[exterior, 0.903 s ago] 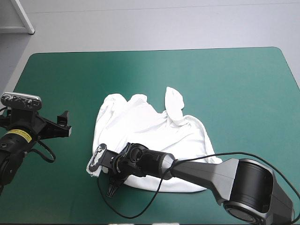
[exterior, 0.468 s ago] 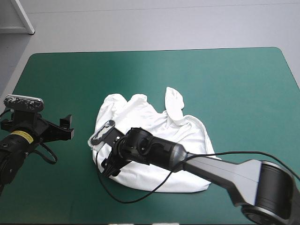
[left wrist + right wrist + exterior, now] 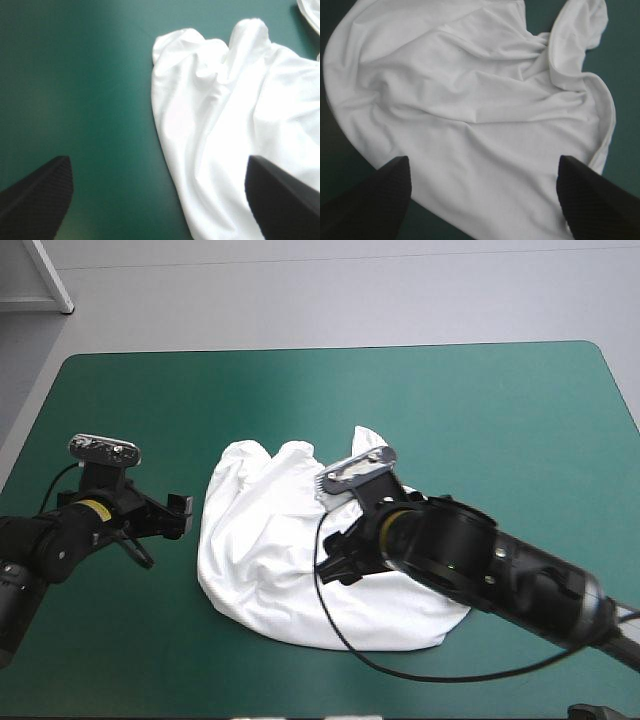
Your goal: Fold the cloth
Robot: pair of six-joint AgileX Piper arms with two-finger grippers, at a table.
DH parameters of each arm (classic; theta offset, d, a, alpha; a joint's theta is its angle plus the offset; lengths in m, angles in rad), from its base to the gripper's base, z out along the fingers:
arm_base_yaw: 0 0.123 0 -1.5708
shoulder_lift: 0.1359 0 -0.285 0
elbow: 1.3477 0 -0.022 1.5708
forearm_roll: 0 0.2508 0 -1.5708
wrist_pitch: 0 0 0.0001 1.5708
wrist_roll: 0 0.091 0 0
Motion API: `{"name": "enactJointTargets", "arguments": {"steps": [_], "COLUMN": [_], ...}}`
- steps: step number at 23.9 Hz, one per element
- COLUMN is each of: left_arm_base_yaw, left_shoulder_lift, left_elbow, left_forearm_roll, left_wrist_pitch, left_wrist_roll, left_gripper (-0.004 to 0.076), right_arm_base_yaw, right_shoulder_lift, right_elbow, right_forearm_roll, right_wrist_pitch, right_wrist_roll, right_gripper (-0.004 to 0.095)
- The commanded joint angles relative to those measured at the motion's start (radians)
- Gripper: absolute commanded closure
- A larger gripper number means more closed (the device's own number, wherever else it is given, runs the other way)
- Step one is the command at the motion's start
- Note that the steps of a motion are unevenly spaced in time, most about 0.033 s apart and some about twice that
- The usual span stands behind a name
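The white T-shirt (image 3: pixel 265 540) lies crumpled and partly spread in the middle of the table, one sleeve (image 3: pixel 368 452) sticking up toward the far side. My right gripper (image 3: pixel 340 565) hovers over the shirt's middle, open, and in the right wrist view mostly rumpled T-shirt (image 3: pixel 470 100) shows ahead of the right gripper (image 3: pixel 482 160). My left gripper (image 3: pixel 180 515) sits just left of the shirt's left edge, open. The left wrist view has the left gripper (image 3: pixel 157 160) facing the T-shirt (image 3: pixel 225 100), whose edge lies between its fingers.
The teal-green cover (image 3: pixel 500 420) shows on every side of the T-shirt, widest toward the left and right edges. The table's near edge runs close below the shirt's hem.
My right gripper has let go of the shirt's near-left edge, opened, and moved right and farther in over the shirt's middle. The left gripper moved right, up to the shirt's left edge.
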Motion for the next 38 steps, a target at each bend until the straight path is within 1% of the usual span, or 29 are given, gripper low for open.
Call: {"name": "enactJointTargets", "arguments": {"steps": [1,7,12,15,16,17,18,20,24,26,27,28,29,30,32,34,38], "left_arm_base_yaw": [0.002,0.002,0.002,0.002,0.002,0.002,0.002,0.002,0.002,0.002,0.002,0.002,0.002,0.002,0.002,0.002,0.002], "left_shoulder_lift": [0.085,0.287,0.472,0.571,0.633,0.655,0.703,0.764,0.827,0.833,0.833,0.833,0.840,0.850,0.874,0.880,0.864], "left_elbow": [-0.054,-0.161,-0.277,-0.329,-0.347,-0.353,-0.355,-0.355,-0.355,-0.355,-0.355,-0.355,-0.355,-0.355,-0.355,-0.355,-0.355], "left_forearm_roll": [-0.038,-0.046,-0.051,-0.076,-0.084,-0.084,-0.084,-0.084,-0.093,-0.138,-0.181,-0.203,-0.223,-0.223,-0.218,-0.213,-0.213], "left_wrist_pitch": [-0.072,-0.110,-0.137,-0.151,-0.184,-0.198,-0.241,-0.276,-0.278,-0.267,-0.267,-0.267,-0.269,-0.269,-0.256,-0.244,-0.237], "left_wrist_roll": [0.022,0.048,0.051,0.054,0.067,0.067,0.067,0.065,0.067,0.084,0.110,0.120,0.127,0.127,0.129,0.146,0.173], "left_gripper": [0.0056,0.0056,0.0056,0.0056,0.0056,0.0056,0.0056,0.0056,0.0057,0.0118,0.0213,0.0262,0.0393,0.0494,0.0657,0.0732,0.0734], "right_arm_base_yaw": [-0.004,-0.004,-0.004,-0.004,-0.004,-0.004,-0.004,-0.004,-0.004,-0.004,-0.004,-0.004,-0.004,-0.004,-0.004,-0.004,-0.011], "right_shoulder_lift": [-0.138,-0.322,-0.440,-0.487,-0.509,-0.514,-0.519,-0.519,-0.519,-0.519,-0.512,-0.508,-0.496,-0.493,-0.476,-0.463,-0.431], "right_elbow": [0.102,0.404,0.561,0.607,0.627,0.631,0.634,0.634,0.671,0.704,0.722,0.727,0.729,0.729,0.730,0.731,0.731], "right_forearm_roll": [-0.028,-0.025,0.020,0.046,0.060,0.064,0.067,0.060,0.027,-0.010,-0.035,-0.041,-0.063,-0.075,-0.102,-0.121,-0.172], "right_wrist_pitch": [0.013,0.013,0.013,0.013,0.013,0.013,0.013,0.013,0.013,0.013,0.013,0.013,0.013,0.013,0.013,0.013,0.007], "right_wrist_roll": [0.103,0.270,0.369,0.393,0.395,0.399,0.399,0.399,0.406,0.429,0.445,0.447,0.459,0.473,0.500,0.502,0.526], "right_gripper": [0.0170,0.0170,0.0171,0.0171,0.0171,0.0171,0.0171,0.0171,0.0171,0.0171,0.0171,0.0171,0.0171,0.0171,0.0171,0.0171,0.0171]}}
